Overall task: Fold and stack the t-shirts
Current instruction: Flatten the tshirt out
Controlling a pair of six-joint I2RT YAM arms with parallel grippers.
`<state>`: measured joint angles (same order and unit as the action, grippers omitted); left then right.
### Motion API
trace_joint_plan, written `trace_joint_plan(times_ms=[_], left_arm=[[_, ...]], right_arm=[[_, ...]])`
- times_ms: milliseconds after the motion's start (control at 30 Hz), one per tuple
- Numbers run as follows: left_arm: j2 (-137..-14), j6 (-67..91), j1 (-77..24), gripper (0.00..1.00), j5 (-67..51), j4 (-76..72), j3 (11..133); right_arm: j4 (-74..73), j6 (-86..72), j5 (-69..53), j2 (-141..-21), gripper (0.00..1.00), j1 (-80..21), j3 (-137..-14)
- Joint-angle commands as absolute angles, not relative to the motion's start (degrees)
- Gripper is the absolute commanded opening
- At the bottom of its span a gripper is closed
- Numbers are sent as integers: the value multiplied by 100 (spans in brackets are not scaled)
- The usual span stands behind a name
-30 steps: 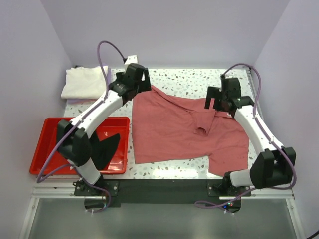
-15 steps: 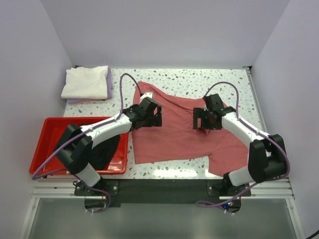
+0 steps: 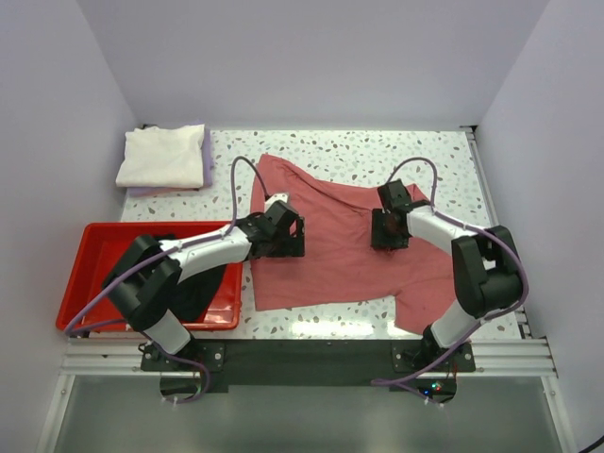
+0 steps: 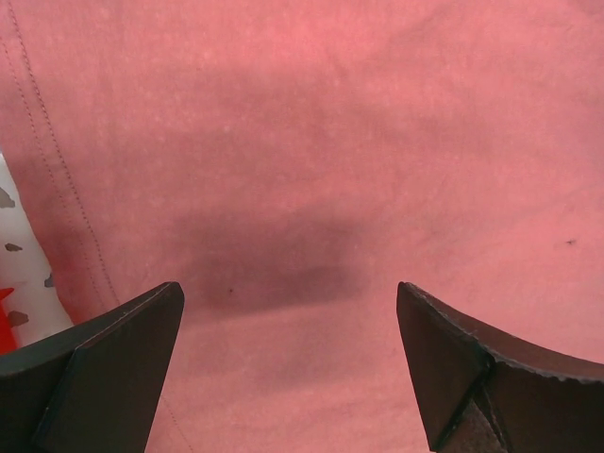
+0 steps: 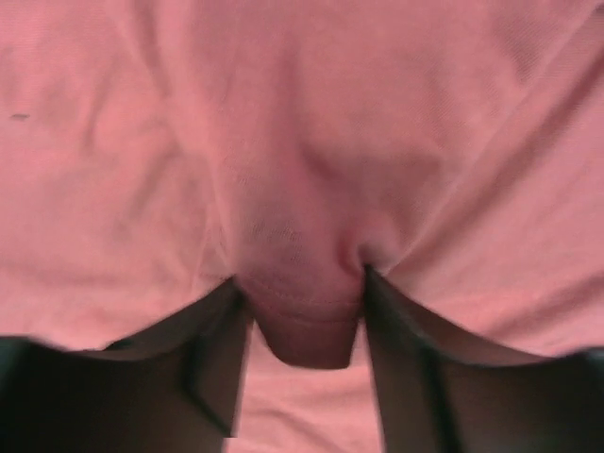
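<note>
A dusty red t-shirt (image 3: 330, 269) lies spread and wrinkled across the middle of the table. My left gripper (image 3: 283, 236) hovers low over its left part, jaws wide open, with only flat red cloth (image 4: 311, 142) between the fingers (image 4: 113, 359). My right gripper (image 3: 389, 231) is down on the shirt's upper right part and has closed on a raised fold of the cloth (image 5: 307, 311), which bulges out between its fingertips (image 5: 302, 283). A cream-white folded t-shirt (image 3: 162, 156) lies on a pale lavender one (image 3: 205, 162) at the back left. A black t-shirt (image 3: 203, 288) lies in the tray.
A bright red plastic tray (image 3: 94, 274) stands at the front left, beside the left arm. Purple cables loop above both arms. Speckled tabletop (image 3: 359, 151) shows behind the shirt, and walls close in the table on three sides.
Both arms came in from the back of the table and down onto the red shirt. The right gripper went from open to pinching a fold; the left stayed open.
</note>
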<state>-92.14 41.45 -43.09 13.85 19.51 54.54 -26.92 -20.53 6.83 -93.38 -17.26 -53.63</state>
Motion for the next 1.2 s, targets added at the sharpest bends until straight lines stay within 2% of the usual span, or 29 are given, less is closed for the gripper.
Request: trace_joint_plan(times_ms=[0, 33, 133, 233, 433, 600, 933, 1167], left_arm=[[-9158, 4298, -4342, 100, 1380, 1696, 5344], [-9167, 4298, -4350, 100, 1380, 1696, 5318], [-9193, 4333, -4359, 100, 1371, 1740, 5247], [-9220, 4359, -4351, 100, 1371, 1828, 5195], [-9202, 4395, -4359, 100, 1415, 2039, 5106], [-9193, 4377, -4359, 100, 1450, 2188, 5089], [-9158, 4324, -4359, 100, 1336, 2478, 5133], [-9290, 4280, -4359, 100, 1336, 2909, 5352]], right_arm=[[-2417, -2259, 1168, -9404, 49, -1740, -5695], [-2417, -2267, 1186, -9430, 40, -1732, -5730], [-2364, -2276, 1353, -9457, 20, -1731, -5853], [-2461, -2198, 1520, -9475, 12, -1731, -6099], [-2874, -1697, 2310, -9545, 10, -1714, -7083], [-2655, -871, 2417, -9931, 10, -1626, -8101], [-1741, 1088, 2724, -11758, 13, -1362, -10150], [-785, 2090, 2874, -13261, 21, -1116, -11713]])
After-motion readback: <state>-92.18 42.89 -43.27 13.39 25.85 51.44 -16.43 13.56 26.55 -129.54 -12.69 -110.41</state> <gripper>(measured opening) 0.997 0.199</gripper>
